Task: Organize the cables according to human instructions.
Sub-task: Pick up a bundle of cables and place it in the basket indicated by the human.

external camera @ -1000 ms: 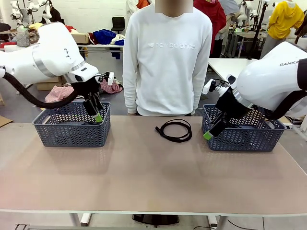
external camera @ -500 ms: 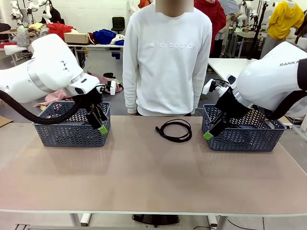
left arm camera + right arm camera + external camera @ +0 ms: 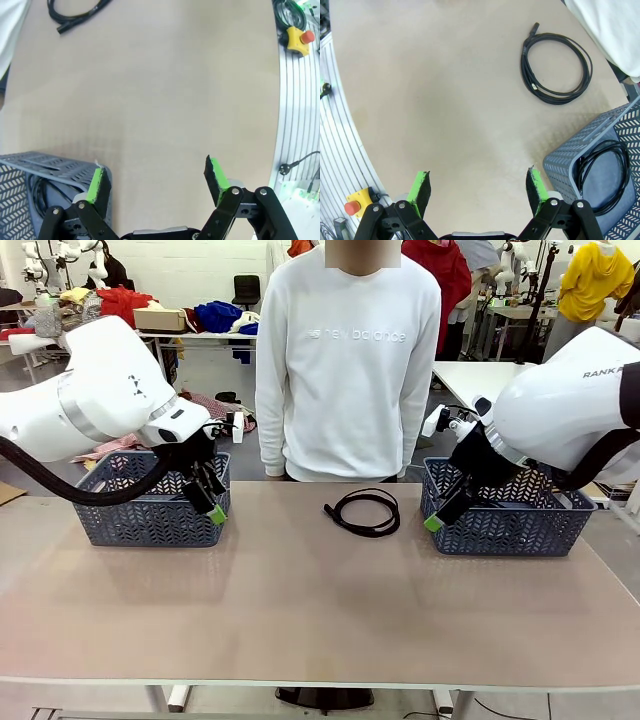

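One black coiled cable (image 3: 365, 512) lies loose on the table just in front of the person; it also shows in the right wrist view as a cable (image 3: 555, 67) and in the left wrist view as a cable end (image 3: 75, 12). Another coiled cable (image 3: 602, 165) rests inside the right basket (image 3: 510, 530), and a dark cable (image 3: 42, 192) lies in the left basket (image 3: 150, 515). My left gripper (image 3: 212, 505) hangs open at that basket's right front corner, empty (image 3: 156, 172). My right gripper (image 3: 440, 515) stays open and empty (image 3: 478, 177) beside the right basket's left wall.
A person in a white sweatshirt (image 3: 345, 360) stands at the far edge, hands out of sight. Red emergency-stop buttons (image 3: 299, 36) (image 3: 351, 206) sit on the metal rail along my side. Bare tabletop (image 3: 300, 610) stretches between the baskets, except for the loose cable.
My left gripper has moved right and down, from above the left basket to its right front corner. The right arm and the loose cable have stayed put.
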### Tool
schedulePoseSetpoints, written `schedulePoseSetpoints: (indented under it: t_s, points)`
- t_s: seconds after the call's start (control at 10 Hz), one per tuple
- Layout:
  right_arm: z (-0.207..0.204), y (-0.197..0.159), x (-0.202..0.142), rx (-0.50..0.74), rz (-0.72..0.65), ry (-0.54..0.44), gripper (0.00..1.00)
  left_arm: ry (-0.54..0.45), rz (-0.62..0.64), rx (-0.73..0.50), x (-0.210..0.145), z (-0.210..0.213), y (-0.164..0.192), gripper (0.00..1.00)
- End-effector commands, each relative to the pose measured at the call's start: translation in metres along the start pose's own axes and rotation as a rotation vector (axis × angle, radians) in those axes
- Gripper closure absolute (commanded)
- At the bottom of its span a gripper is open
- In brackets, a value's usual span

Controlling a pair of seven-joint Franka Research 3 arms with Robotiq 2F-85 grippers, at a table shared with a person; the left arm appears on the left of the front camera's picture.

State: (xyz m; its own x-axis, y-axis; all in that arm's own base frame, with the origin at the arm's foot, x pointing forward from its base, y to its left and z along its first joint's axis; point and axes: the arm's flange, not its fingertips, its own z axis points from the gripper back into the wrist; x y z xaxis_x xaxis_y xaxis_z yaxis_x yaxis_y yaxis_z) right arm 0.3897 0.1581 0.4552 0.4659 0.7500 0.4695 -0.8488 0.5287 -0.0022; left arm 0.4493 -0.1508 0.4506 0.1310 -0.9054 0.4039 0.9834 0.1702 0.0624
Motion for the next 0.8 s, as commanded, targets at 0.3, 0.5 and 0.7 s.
schedulePoseSetpoints:
  t_s: [0.3,0.5,0.7]
  points:
    - [0.0002,-0.0004,-0.0004,-0.001,-0.003,-0.001,0.0,0.0,-0.002,-0.008,-0.001,0.002,0.0027,0.02]
    - [0.0002,-0.0004,-0.0004,-0.001,-0.003,-0.001,0.0,0.0,-0.002,-0.008,-0.001,0.002,0.0027,0.02]
    - [0.0002,-0.0004,-0.0004,-0.001,-0.003,-0.001,0.0,0.0,-0.002,-0.008,-0.001,0.002,0.0027,0.02]
